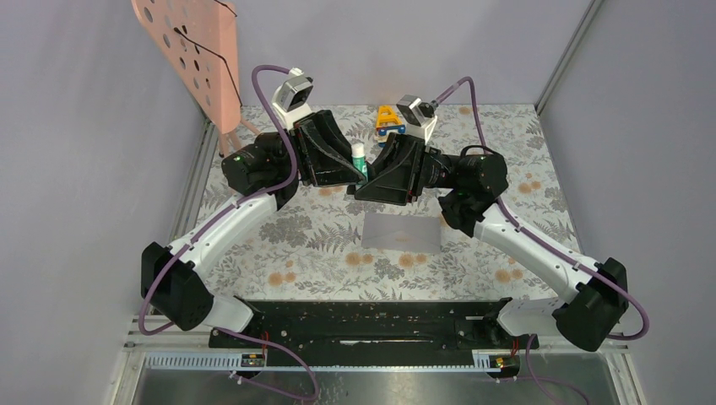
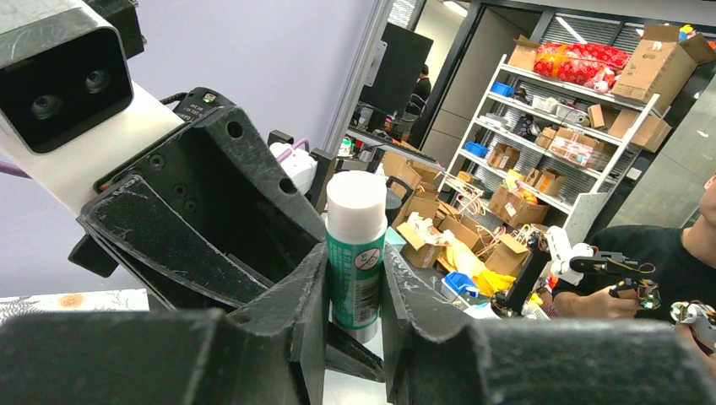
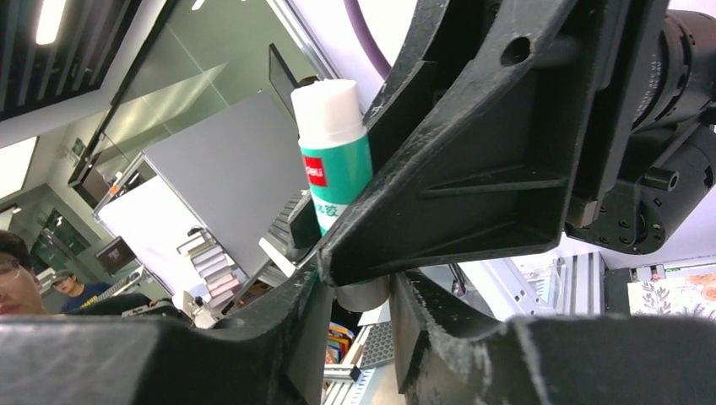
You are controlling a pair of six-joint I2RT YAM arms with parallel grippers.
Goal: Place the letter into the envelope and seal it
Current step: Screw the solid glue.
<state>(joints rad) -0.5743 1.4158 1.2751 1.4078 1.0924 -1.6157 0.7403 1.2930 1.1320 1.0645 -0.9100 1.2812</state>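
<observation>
On the floral table (image 1: 507, 169), your envelope (image 1: 401, 230) lies flat between the two arms, on the near side of both grippers. It is a plain grey-lilac rectangle with no flap showing, and you cannot tell what is inside it. Beyond it, your left gripper (image 2: 355, 337) is clamped on the green body of a glue stick (image 2: 356, 253), white cap uppermost, while your right gripper (image 3: 359, 291) meets it with jaws partly apart either side of the stick's grey lower end; whether they press it cannot be told.
</observation>
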